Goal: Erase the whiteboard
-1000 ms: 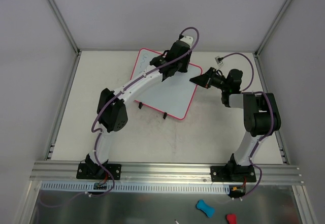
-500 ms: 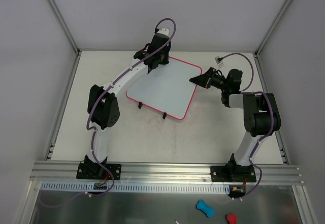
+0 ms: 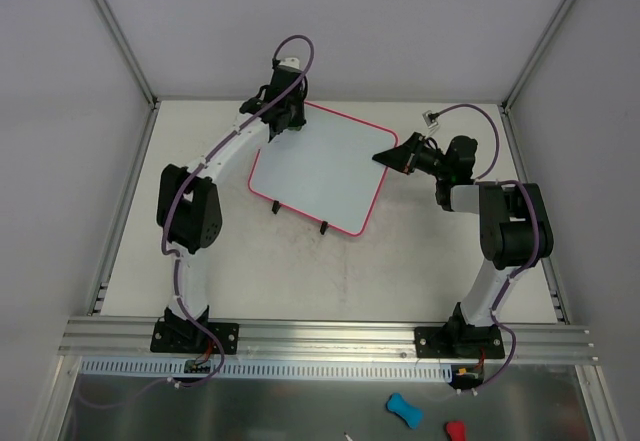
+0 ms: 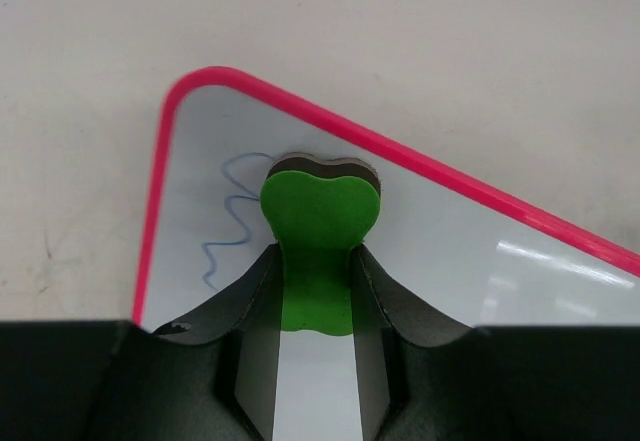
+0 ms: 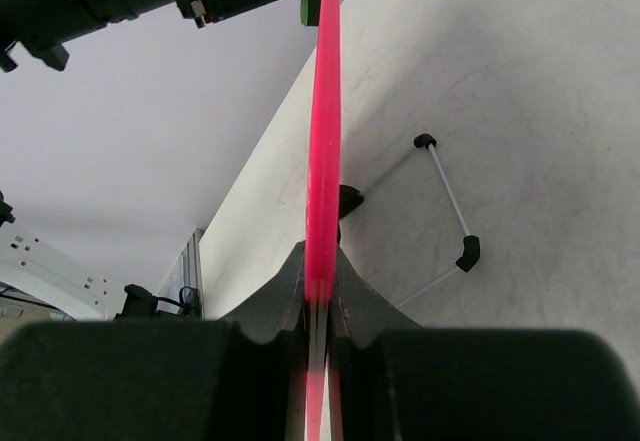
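Pink-red framing runs round the whiteboard [image 3: 318, 173], which lies turned at an angle in the middle of the pale worktop [image 3: 400, 261], its two small black feet [image 3: 276, 207] at the near edge. The left arm reaches out in a long arc to the board's far left corner, where the left claw [image 4: 315, 261] is closed on a green eraser [image 4: 318, 211] with a dark pad beneath it. From the wrist view the eraser sits on the white surface just inside the rounded corner, its lobed end pointing toward the far frame, and a thin blue scribble [image 4: 232, 223] wriggles just beside it on the left, between the eraser and the left side of the frame. The rest of the board that shows is white, with a few glare streaks. On the other side, the right claw [image 5: 320, 273] is clamped on the board's right corner, its fingers pinching the pink frame from both faces; its wrist camera looks straight along that edge. A thin wire stand [image 5: 445, 196] with black tips shows against the worktop past it.
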Robot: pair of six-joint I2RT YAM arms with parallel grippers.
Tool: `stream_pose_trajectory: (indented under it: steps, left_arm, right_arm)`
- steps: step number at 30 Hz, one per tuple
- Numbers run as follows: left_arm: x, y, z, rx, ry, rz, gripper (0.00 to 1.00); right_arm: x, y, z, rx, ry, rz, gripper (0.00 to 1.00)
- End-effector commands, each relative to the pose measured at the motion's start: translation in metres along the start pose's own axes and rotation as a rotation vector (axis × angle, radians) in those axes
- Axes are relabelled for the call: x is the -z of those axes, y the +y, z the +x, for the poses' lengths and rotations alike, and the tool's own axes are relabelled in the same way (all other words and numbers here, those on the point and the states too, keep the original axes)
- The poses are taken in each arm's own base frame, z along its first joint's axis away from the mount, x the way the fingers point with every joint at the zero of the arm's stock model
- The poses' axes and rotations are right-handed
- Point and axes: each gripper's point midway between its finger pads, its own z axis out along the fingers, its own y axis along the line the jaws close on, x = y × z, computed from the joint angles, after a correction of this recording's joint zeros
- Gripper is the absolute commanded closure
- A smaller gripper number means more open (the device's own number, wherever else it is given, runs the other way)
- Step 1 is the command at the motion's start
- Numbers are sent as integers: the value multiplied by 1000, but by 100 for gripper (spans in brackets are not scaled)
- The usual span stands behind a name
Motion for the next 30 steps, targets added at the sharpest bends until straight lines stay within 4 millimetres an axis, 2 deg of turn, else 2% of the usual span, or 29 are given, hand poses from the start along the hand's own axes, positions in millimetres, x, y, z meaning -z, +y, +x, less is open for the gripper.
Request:
stream_pose_trajectory:
  steps: [1, 4, 6, 10, 15, 18, 19, 22, 23, 25, 26, 30]
  left_arm:
    - [-8, 36, 16, 47, 66, -52, 100]
    - [-12, 51, 28, 71, 96, -75, 100]
    - [-12, 55, 29, 86, 102, -75, 100]
    - [-11, 54, 33, 91, 116, -61, 100]
    - [-4, 44, 27, 114, 109, -15, 100]
    - [2, 50, 27, 142, 104, -29, 100]
    - [1, 51, 35, 143, 120, -25, 100]
    - [10, 54, 40, 151, 127, -13, 100]
    - [9, 57, 53, 152, 145, -16, 100]
    - [19, 58, 54, 168, 126, -7, 100]
    - [19, 60, 66, 169, 137, -8, 100]
    - [24, 67, 84, 192, 161, -17, 100]
  right_arm:
    - [-1, 46, 0, 223, 39, -152, 100]
    - [-2, 45, 0, 224, 38, -151, 100]
    - [-2, 46, 0, 223, 39, -153, 100]
    - [-2, 46, 0, 224, 40, -154, 100]
    - [-1, 46, 0, 221, 40, -152, 100]
    - [-2, 46, 0, 221, 39, -153, 100]
    - [-2, 46, 0, 221, 39, -153, 100]
    - [-1, 46, -1, 224, 38, -152, 100]
    - [-2, 46, -1, 224, 36, -151, 100]
    - [-2, 45, 0, 220, 38, -150, 100]
    - [-2, 45, -1, 221, 38, -151, 100]
    - [-2, 46, -1, 222, 38, -154, 100]
